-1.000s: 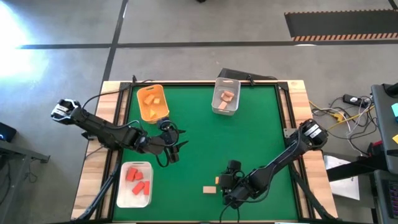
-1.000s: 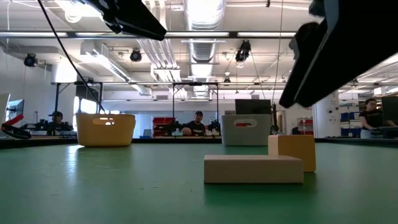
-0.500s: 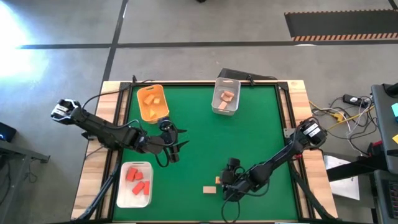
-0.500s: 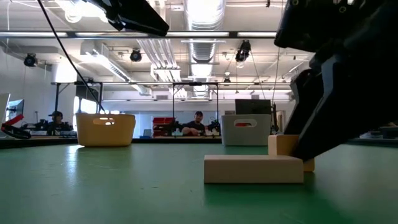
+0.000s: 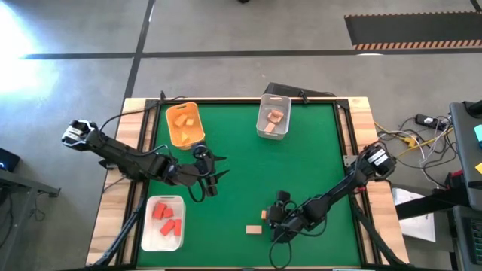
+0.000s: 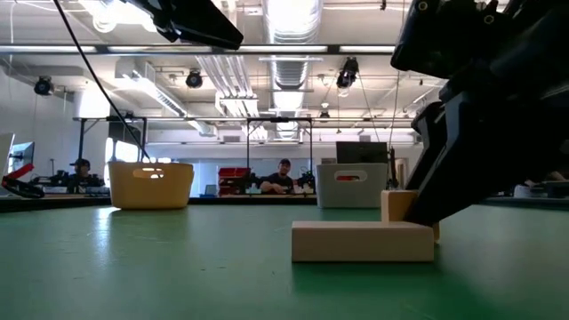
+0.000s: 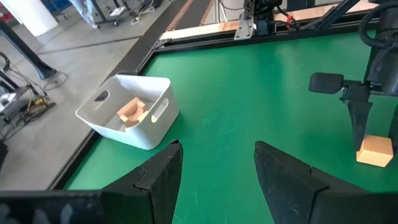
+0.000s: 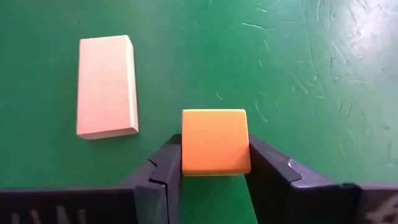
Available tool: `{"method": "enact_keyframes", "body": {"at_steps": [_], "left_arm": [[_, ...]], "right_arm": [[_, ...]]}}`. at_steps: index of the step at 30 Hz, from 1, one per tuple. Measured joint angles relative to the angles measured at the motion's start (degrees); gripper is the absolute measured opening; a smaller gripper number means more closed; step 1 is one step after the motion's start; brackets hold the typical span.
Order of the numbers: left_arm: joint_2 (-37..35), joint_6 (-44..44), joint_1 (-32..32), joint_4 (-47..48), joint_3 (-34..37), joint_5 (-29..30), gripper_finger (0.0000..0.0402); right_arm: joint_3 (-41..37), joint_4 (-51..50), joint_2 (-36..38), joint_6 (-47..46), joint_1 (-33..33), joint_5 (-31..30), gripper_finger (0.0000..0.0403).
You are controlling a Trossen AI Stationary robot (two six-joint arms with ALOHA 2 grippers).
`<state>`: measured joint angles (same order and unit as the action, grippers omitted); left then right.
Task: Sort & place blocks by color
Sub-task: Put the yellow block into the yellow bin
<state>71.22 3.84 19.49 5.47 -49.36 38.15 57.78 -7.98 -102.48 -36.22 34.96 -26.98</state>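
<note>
High view shows the green worktop (image 5: 301, 165) with three bins: an orange bin (image 5: 184, 125) near the far left corner holding yellow-orange blocks (image 5: 183, 119), a clear bin (image 5: 273, 117) at the far edge holding tan pieces, and a white bin (image 5: 163, 223) by the near left corner holding four red blocks (image 5: 166, 218). Two blocks lie loose near the near edge: a pale tan block (image 5: 253, 229) lying flat, and just beside it an orange block (image 5: 264, 217).

The right claw (image 5: 273, 219) is low over the worktop at the near edge, and the right wrist view shows its dark fingers (image 8: 268, 167) pressed against both sides of the orange block, clenched on it. In that view the tan block sits apart from the orange one, with green showing between them. The low view shows the tan block resting on the surface with the orange block partly hidden behind the right arm.

The left claw (image 5: 213, 175) hangs left of the worktop's middle, between the orange and white bins. In the left wrist view its fingers (image 7: 158, 177) stand apart, released and gripping nothing.
</note>
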Motion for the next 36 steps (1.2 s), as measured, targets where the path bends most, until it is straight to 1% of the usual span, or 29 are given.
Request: {"method": "enact_keyframes", "body": {"at_steps": [5, 8, 12, 18, 20, 26, 31, 36], "left_arm": [[0.0, -2.8, 0.0, -2.8, 0.1, 0.2, 0.0183], [0.0, -3.0, 0.0, -4.1, 0.1, 0.2, 0.0183], [0.2, -3.0, 0.0, -5.4, 0.1, 0.2, 0.0183], [1.0, -2.8, 0.0, -7.9, 0.2, 0.2, 0.0183], [1.0, -2.8, 0.0, -7.9, 0.2, 0.2, 0.0183], [1.0, -2.7, 0.0, -8.4, 0.2, 0.2, 0.0183], [1.6, -2.7, 0.0, -8.4, 0.2, 0.2, 0.0183], [2.8, -2.7, 0.0, -8.5, 0.2, 0.2, 0.0183]], "right_arm": [[0.0, -1.9, 1.7, 2.4, -0.3, -0.4, 0.0121], [0.0, -4.2, 3.4, 4.9, -0.4, -3.9, 0.0121], [0.0, -6.9, 6.8, 11.0, -1.3, -9.3, 0.0121], [-1.6, -5.2, 11.8, 19.1, -4.4, -14.7, 0.0121], [-2.9, -2.0, 13.1, 21.9, -4.7, -15.5, 0.0121], [-8.4, 11.4, 14.8, 28.6, -5.2, -15.3, 0.0121], [-14.0, 25.6, 15.3, 32.8, -6.2, -14.9, 0.0121], [-17.5, 38.4, 15.3, 37.7, -7.7, -14.6, 0.0121]]}}
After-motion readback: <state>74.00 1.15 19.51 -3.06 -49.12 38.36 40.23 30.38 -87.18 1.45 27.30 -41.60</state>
